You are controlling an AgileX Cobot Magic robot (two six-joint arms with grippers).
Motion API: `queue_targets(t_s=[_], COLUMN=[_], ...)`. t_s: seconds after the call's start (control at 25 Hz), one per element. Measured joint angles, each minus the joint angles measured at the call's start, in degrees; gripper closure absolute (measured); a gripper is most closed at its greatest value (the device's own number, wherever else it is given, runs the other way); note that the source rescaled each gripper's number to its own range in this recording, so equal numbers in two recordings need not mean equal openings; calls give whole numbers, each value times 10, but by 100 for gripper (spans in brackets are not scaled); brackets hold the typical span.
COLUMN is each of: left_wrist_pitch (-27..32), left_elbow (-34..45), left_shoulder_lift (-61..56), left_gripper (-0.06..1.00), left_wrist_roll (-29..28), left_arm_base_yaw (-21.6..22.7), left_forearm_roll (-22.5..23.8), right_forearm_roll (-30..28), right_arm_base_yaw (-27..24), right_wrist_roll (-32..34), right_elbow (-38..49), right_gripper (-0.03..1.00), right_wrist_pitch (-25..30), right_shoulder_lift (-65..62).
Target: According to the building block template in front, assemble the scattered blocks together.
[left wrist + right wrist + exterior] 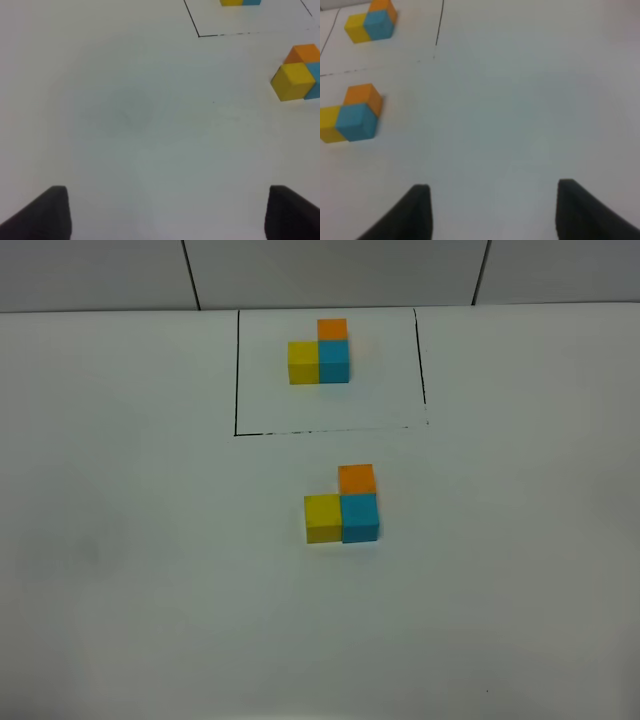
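Yellow, blue and orange scattered blocks (342, 505) sit joined just near of the building block template (320, 352), left gripper (167, 212) wide, right gripper (492, 210) narrower, both empty, so any stray bump could knock them apart.

My fingers (42, 215) are plain black. The table (150, 540) is white. Loose yellow block (322, 517), sky-blue block (359, 516), orange block (356, 478). The template (319, 352) has the same three colours inside a thin black outline (237, 375).
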Motion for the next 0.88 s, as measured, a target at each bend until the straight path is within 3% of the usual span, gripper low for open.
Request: queue_targets(t_s=[0.88], left_wrist_pitch=[0], left_elbow=[0], left_shoulder_lift=[0], left_gripper=[15], left_wrist_roll=[0], left_arm_base_yaw=[0], left_forearm_roll=[0], right_forearm_roll=[0], right_arm_base_yaw=[0], right_wrist_roll=[2], right_elbow=[0], right_gripper=[78], right_wrist_pitch=[0], right_shoulder_lift=[0])
